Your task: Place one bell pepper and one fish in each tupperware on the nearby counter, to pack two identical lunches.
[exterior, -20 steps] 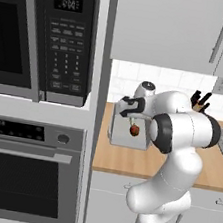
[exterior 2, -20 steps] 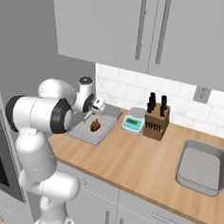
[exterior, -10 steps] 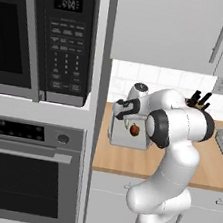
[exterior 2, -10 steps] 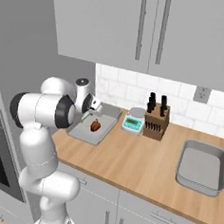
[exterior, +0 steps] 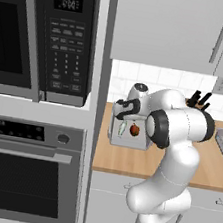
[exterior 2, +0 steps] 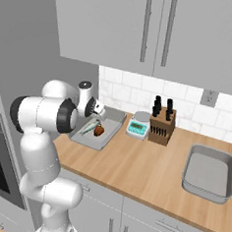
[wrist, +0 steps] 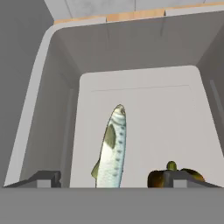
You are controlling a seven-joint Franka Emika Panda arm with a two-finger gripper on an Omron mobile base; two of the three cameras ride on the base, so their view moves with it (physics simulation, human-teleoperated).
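1. The gripper (wrist: 109,178) hangs directly over the left tupperware (exterior 2: 119,117), looking straight down into it. A second ago its fingers were clamped tight; now they stand wide apart, released, with nothing between them.

2. The fish (wrist: 111,147) lies flat on the floor of that container, lengthwise, its head pointing toward the far wall. In the hand view it sits between the two spread fingertips (wrist: 43,178) and touches neither, so I judge it has just been let go.

3. The bell pepper (wrist: 174,175), dark red-brown with a green stem, rests on the same floor just beside the fish, to its right in the hand view. The right base view shows the pair together inside the grey box: fish (exterior 2: 89,127) on the left, pepper (exterior 2: 99,130) on the right.

4. The left base view agrees: the pepper (exterior: 135,130) and the pale fish (exterior: 122,129) sit inside the container's walls (exterior: 129,142), under the arm's wrist.

5. This tupperware stands at the left end of the counter (exterior 2: 148,170), near the tall oven column. By my reading it now holds one pepper and one fish, so the first lunch looks packed.

6. A second grey container (exterior 2: 207,173) sits well apart at the right end of the counter; from here it looks empty. I judge that one still needs its own pepper and fish.

7. The sensible next move is to lift the open hand clear of the walls without nudging either item.
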